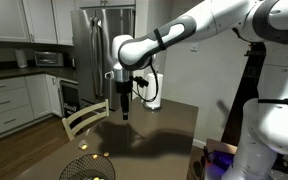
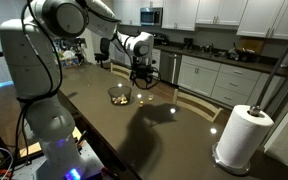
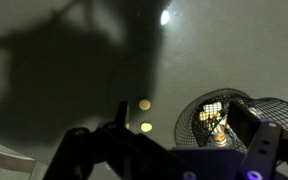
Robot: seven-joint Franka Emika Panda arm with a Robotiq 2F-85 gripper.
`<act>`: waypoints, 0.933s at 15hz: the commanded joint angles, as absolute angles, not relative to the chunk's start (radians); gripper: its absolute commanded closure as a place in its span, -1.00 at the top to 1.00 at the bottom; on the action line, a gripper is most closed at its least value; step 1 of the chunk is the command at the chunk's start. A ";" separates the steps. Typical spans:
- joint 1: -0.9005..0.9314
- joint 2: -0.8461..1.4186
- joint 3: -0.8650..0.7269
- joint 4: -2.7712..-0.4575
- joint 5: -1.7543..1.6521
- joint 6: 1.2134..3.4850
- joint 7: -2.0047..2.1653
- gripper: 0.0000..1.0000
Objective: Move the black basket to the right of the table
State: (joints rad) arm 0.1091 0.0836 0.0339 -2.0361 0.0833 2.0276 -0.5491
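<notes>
Tool [image 2: 141, 82] of mine hangs above the desk [image 2: 179, 135], fingers [image 3: 76, 150] spread wide, holding nothing; the black basket [image 2: 120, 95] sits on the desk below, beside one finger

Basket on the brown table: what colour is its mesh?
Black, see-through wire mesh on the small round basket; shows best in the wrist view.

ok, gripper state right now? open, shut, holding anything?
Gripper: open, holding nothing. The black basket sits on the table off to one side of it, ungripped.
</notes>
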 commanded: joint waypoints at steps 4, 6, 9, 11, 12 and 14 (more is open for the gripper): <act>0.086 0.084 0.059 -2.050 0.105 2.069 -0.537 1.00; 0.095 0.099 0.070 -2.074 0.124 2.162 -0.471 1.00; 0.101 0.134 0.101 -2.101 0.229 2.270 -0.418 1.00; 0.106 0.161 0.127 -2.109 0.292 2.308 -0.404 1.00; 0.108 0.169 0.139 -2.112 0.304 2.307 -0.399 1.00; 0.098 0.167 0.142 -2.104 0.273 2.282 -0.416 1.00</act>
State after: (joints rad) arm 0.1101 0.1675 0.1301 -2.1053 0.2764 2.2839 -0.4188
